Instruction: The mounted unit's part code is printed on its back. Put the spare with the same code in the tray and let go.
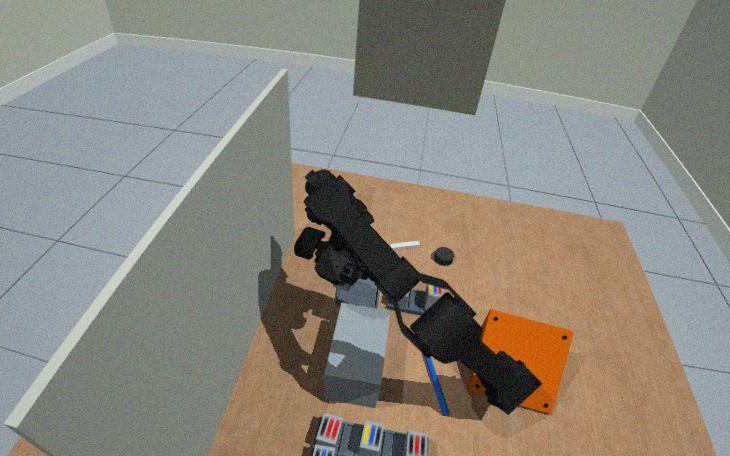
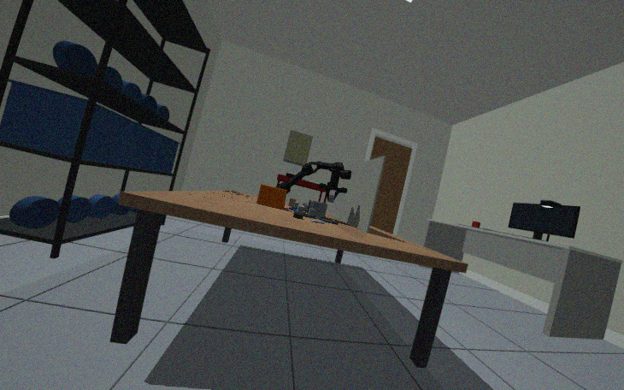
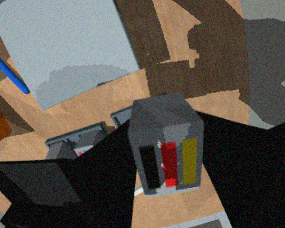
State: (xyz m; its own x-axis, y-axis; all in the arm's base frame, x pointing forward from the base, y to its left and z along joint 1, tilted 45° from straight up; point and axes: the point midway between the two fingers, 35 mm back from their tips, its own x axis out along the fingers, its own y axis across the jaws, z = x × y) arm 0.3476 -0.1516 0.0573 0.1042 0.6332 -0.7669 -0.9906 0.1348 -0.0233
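Gripping a black-red-yellow spare (image 3: 166, 153), end effector (image 3: 165, 182) above tray (image 1: 356, 293).

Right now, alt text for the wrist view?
The hand is shut on a grey spare with black, red and yellow stripes, held above the wooden table. A large grey block lies upper left, a blue pen beside it.

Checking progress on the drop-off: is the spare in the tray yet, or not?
Not yet. The spare, striped black, red and yellow, is gripped in the pincer, above the table.
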